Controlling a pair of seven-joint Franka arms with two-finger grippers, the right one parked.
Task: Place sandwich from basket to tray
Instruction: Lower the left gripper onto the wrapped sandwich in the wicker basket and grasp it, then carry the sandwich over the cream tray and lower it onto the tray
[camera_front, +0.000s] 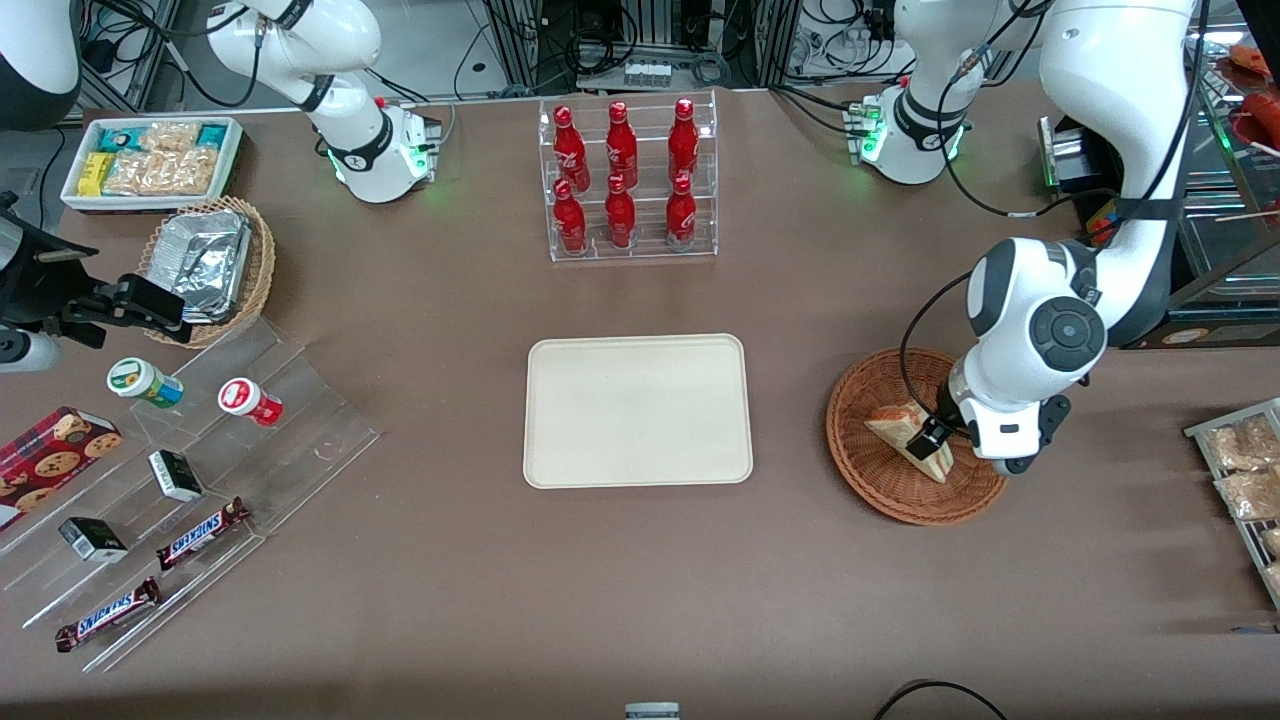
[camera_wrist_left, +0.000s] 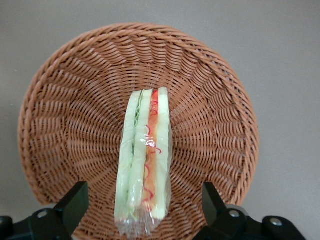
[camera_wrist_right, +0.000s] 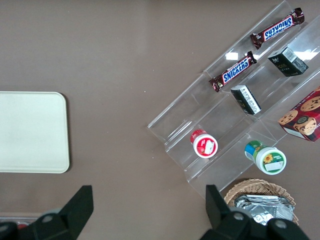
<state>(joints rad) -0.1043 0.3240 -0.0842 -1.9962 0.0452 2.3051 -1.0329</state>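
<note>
1. In the front view the working arm's wrist covers part of the basket (camera_front: 900, 480) and the end of the sandwich (camera_front: 905, 432) nearest that arm; only one dark fingertip of the gripper (camera_front: 935, 432) shows there, low over the wedge.
2. The wrist view fills that in: the gripper (camera_wrist_left: 142, 200) hangs above the basket (camera_wrist_left: 65, 100) with its fingers (camera_wrist_left: 75, 202) spread wide, one on each side of the sandwich (camera_wrist_left: 145, 160), neither touching it. It holds nothing.
3. The sandwich lies in the basket, standing on edge so its green and red-orange filling faces the wrist camera; the clear wrap glints over it. Its near end is wholly within the frame.
4. The tray (camera_front: 638, 410) sits bare near the table's middle, well apart from the basket, which lies toward the working arm's end. The right wrist view shows only one end of the tray (camera_wrist_right: 30, 132).
5. The right wrist view, like the front view, shows the stepped acrylic stand (camera_wrist_right: 240, 100) from above, with its Snickers bars (camera_wrist_right: 236, 71) legible.
6. The foil packs (camera_wrist_right: 260, 207) in the tan basket are cut off there; the front view shows them whole.
7. The bottle rack (camera_front: 625, 180) appears whole in the front view alone.
</note>
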